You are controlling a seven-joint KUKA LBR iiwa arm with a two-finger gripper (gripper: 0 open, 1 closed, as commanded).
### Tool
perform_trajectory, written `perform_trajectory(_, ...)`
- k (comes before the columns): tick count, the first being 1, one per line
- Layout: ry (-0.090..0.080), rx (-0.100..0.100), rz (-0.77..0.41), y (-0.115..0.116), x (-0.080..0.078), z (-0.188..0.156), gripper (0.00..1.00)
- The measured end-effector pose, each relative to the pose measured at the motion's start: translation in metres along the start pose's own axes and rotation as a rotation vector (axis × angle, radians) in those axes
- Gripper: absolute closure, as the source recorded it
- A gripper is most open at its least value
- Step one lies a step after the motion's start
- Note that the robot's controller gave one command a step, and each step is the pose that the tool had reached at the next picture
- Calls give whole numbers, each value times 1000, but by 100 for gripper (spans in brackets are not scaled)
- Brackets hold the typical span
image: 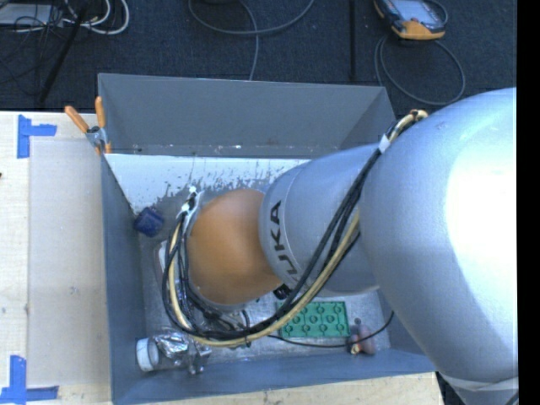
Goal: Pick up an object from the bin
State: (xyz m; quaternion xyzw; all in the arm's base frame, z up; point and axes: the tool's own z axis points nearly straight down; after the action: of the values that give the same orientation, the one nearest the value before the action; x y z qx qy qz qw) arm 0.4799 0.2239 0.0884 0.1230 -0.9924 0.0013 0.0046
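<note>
**Arm low in the bin's left half**

The gripper (pixel 211 314) is tucked under the orange cover (pixel 224 247), so I cannot tell its state. A silver lump (pixel 166 349) lies at seven o'clock against the bin's (pixel 118 310) front wall. A blue piece (pixel 149 221) lies at ten and a green studded plate (pixel 315 320) at four.

Cables (pixel 103 8) and an orange device (pixel 411 17) lie on dark carpet (pixel 329 53).

Grey metal bin (pixel 236 121), blue lump (pixel 150 220) at ten o'clock, silvery crumpled piece (pixel 169 349) at seven, green studded plate (pixel 317 319) at five.
</note>
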Motion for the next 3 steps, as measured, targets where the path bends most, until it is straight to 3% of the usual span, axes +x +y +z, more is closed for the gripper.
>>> perform_trajectory(1, -7, 1, 6, -2, -3, -3, 100)
perform_trajectory(2, -9, 0, -33, -2, -6, 9, 100)
perform_trajectory(3, -20, -1, -215, -6, -36, -173, 100)
